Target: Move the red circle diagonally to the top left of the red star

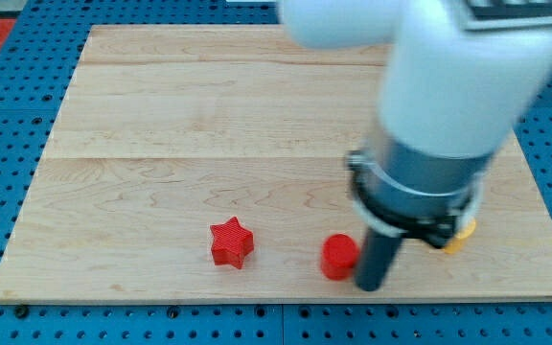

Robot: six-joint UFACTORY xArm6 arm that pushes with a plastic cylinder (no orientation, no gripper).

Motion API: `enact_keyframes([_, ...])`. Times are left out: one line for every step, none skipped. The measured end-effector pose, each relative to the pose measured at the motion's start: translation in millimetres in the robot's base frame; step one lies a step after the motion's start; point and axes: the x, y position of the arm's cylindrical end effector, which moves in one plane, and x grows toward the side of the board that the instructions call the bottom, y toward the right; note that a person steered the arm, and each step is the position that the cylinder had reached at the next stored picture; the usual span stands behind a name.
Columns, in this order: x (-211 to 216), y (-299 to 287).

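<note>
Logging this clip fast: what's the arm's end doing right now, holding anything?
No gripper: my tip holds nothing, sitting just right of the red circle, apparently touching it; the red star lies further left.

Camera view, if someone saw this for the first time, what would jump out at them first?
The big white and grey arm fills the view's upper right, blurred. Its dark rod comes down so that my tip sits just to the right of the red circle, near the bottom edge of the wooden board. The red star lies further left, apart from the circle, and a yellow block peeks out behind the arm on the right, its shape hidden.
</note>
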Motion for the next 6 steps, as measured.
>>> enact_keyframes([-25.3, -55.5])
enact_keyframes([-46.0, -25.8])
enact_keyframes([-50.2, -7.4])
enact_keyframes([-63.9, -85.3])
enact_keyframes([-72.3, -94.6])
enact_keyframes([-125.1, -101.9])
